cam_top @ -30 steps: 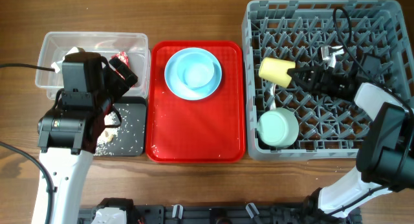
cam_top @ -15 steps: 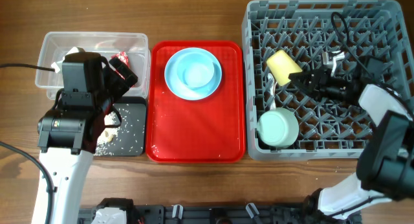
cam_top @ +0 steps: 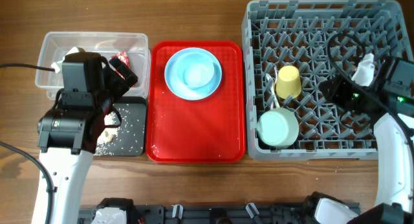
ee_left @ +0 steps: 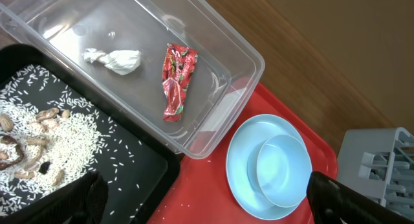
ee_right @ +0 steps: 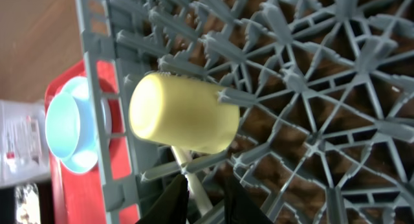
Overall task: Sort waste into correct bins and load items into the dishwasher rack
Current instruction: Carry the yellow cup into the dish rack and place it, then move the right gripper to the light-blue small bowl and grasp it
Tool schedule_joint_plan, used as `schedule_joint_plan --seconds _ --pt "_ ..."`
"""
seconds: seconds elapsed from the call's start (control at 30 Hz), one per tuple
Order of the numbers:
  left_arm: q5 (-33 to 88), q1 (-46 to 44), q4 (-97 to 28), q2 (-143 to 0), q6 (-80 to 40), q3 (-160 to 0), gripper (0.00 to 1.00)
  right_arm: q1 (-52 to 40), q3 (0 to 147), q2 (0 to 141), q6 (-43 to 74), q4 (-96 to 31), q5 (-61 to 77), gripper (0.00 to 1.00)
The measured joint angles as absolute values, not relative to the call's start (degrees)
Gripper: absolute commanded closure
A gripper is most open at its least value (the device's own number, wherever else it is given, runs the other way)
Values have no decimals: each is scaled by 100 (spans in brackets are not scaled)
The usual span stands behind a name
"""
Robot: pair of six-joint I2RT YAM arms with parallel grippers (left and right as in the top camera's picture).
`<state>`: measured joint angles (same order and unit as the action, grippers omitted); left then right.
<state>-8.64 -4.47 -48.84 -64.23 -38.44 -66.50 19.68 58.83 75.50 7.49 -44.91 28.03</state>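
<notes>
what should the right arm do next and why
Probably lower the right gripper back to the yellow cup. The yellow cup rests in the rack, clear of that gripper, but it lies tilted on the tines.

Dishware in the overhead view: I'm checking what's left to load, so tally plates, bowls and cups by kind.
Plates: 1, light blue plate on the red tray.
Bowls: 2, pale blue bowl on that plate, pale green bowl in the dishwasher rack.
Cups: 1, yellow cup in the rack.
Total: 4.
</notes>
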Motion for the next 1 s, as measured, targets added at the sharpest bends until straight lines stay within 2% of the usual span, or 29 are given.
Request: schedule_joint_plan --seconds 0.03,0.07,0.27,0.37,0.7,1.0 --pt "-864 -447 -4886 -6423 -3844 -6650 0 1789 6036 7550 655 -4630 2683 93" --pt "-864 -447 -4884 -6423 -3844 -6650 0 1619 6173 7550 582 -4716 2587 96" --pt "-864 -447 -4886 -6423 -3844 -6650 0 239 6895 7550 449 -4294 1732 96" --pt "-864 -447 -4886 -6423 -3844 -6650 0 -91 6914 7605 449 -4145 1201 96" --pt "-864 -447 -4884 -6423 -3844 -6650 0 -121 6914 9115 416 -4080 910 95" --pt "-864 -447 -4886 -6423 -3844 -6650 0 -119 7065 9177 517 -4978 563 93"
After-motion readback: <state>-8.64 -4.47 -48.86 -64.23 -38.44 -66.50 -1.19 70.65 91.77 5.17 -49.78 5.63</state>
